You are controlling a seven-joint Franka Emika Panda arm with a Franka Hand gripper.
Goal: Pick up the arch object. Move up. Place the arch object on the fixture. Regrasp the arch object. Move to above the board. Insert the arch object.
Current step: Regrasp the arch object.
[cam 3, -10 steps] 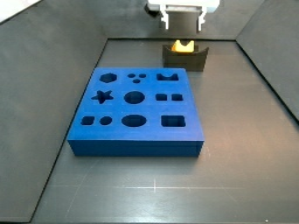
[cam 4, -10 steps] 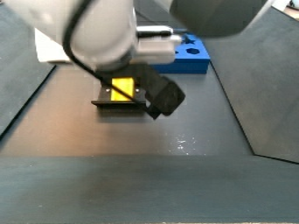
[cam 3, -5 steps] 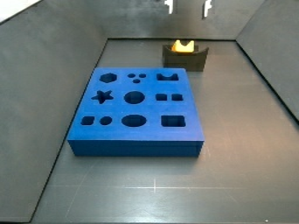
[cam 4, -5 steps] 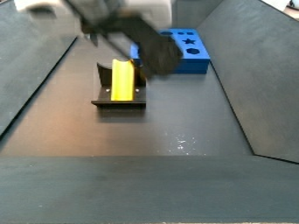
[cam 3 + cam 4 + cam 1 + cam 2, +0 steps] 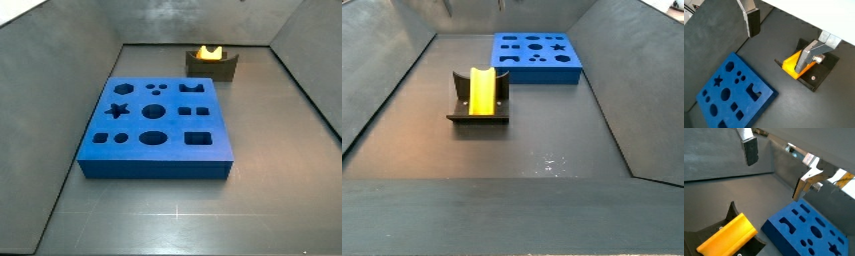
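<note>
The yellow-orange arch object (image 5: 209,52) stands in the dark fixture (image 5: 214,68) at the back of the floor, and both also show in a side view, the arch object (image 5: 482,92) upright between the walls of the fixture (image 5: 476,121). The blue board (image 5: 154,125) lies on the floor beside them. My gripper (image 5: 779,40) is open and empty, high above the arch object (image 5: 791,68); it is almost out of both side views. In a wrist view the gripper (image 5: 777,167) hangs over the arch object (image 5: 727,235) and the board (image 5: 811,228).
Sloping dark walls enclose the floor on all sides. The board (image 5: 536,57) and the fixture (image 5: 823,75) stand a short gap apart.
My gripper has let go of the arch object, risen and almost left both side views. The arch object stays in the fixture.
</note>
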